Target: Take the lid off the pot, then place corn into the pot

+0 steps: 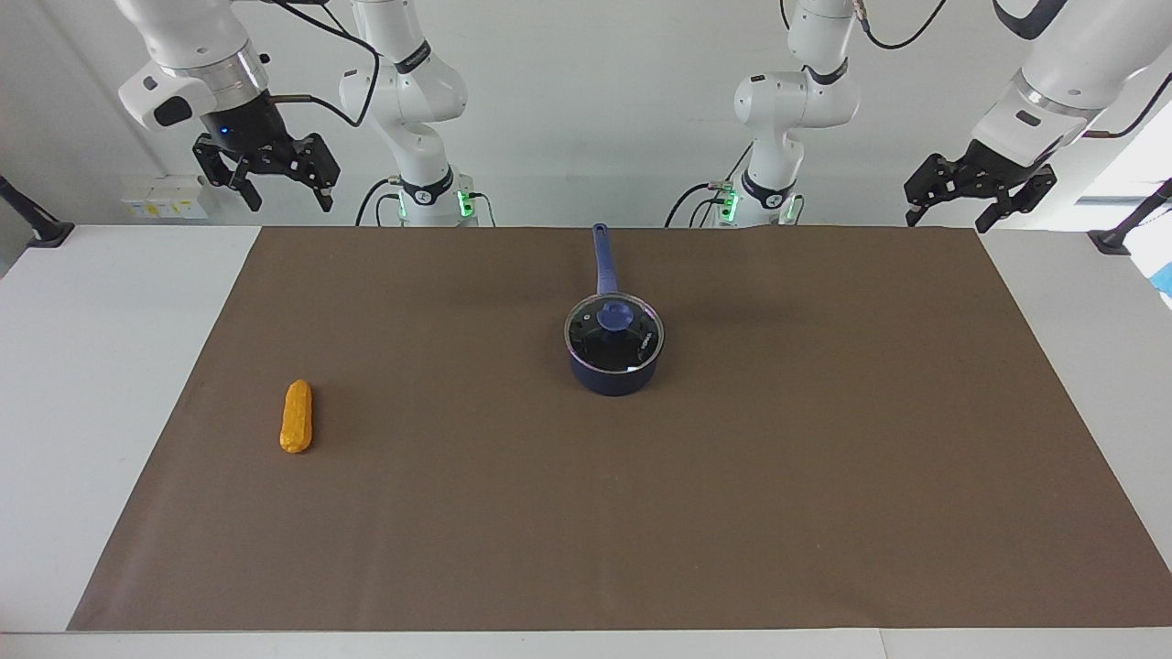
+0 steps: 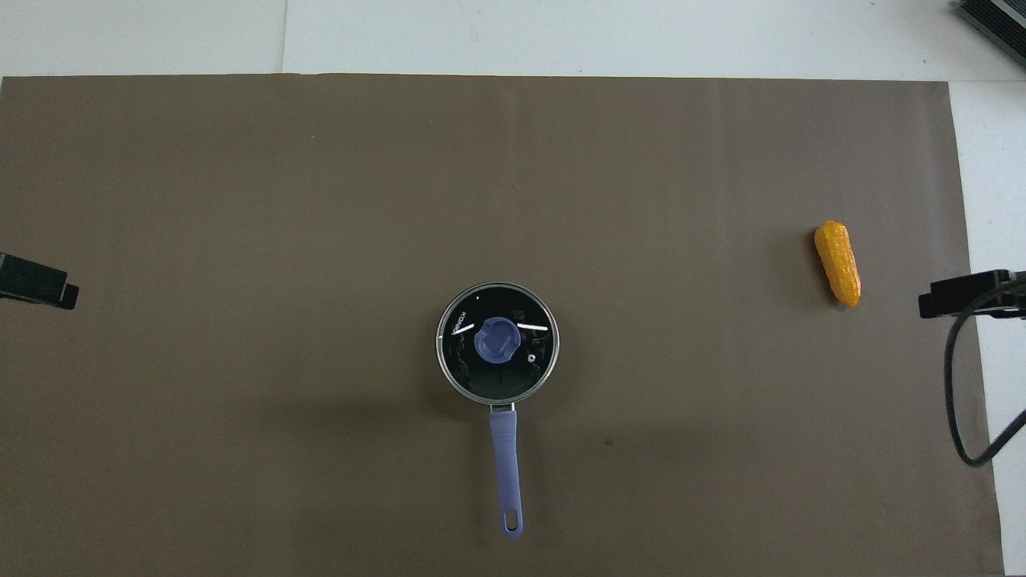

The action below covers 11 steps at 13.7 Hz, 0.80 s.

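Note:
The dark blue pot stands near the middle of the brown mat, its long handle pointing toward the robots. The glass lid with a blue knob sits closed on it. The orange-yellow corn lies on the mat toward the right arm's end, also in the overhead view. My right gripper is open and empty, raised over the table's edge at the right arm's end. My left gripper is open and empty, raised at the left arm's end. Both arms wait.
A brown mat covers most of the white table. A black cable hangs by the right gripper's tip. The left gripper's tip shows at the overhead view's edge.

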Each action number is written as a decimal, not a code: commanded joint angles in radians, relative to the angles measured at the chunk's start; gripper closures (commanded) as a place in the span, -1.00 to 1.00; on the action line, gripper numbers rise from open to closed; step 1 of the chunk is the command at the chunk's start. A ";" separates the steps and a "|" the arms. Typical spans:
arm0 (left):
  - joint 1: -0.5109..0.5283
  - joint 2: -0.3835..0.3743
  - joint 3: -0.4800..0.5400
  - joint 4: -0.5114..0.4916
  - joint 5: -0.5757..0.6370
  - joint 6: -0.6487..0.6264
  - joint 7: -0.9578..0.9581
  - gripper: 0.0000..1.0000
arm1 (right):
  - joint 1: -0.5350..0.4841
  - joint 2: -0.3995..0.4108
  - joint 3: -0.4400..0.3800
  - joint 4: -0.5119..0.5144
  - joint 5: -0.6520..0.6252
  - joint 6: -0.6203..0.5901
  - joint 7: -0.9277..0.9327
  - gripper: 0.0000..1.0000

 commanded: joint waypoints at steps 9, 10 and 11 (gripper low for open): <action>-0.012 -0.010 0.002 -0.015 0.013 -0.015 0.000 -1.00 | -0.012 -0.025 0.005 -0.024 0.018 -0.009 -0.013 -1.00; -0.012 -0.012 0.002 -0.015 0.011 -0.015 0.000 -1.00 | -0.012 -0.025 0.005 -0.024 0.018 -0.009 -0.015 -1.00; -0.007 -0.012 0.002 -0.017 0.011 -0.016 0.002 -1.00 | -0.012 -0.025 0.005 -0.024 0.018 -0.011 -0.015 -1.00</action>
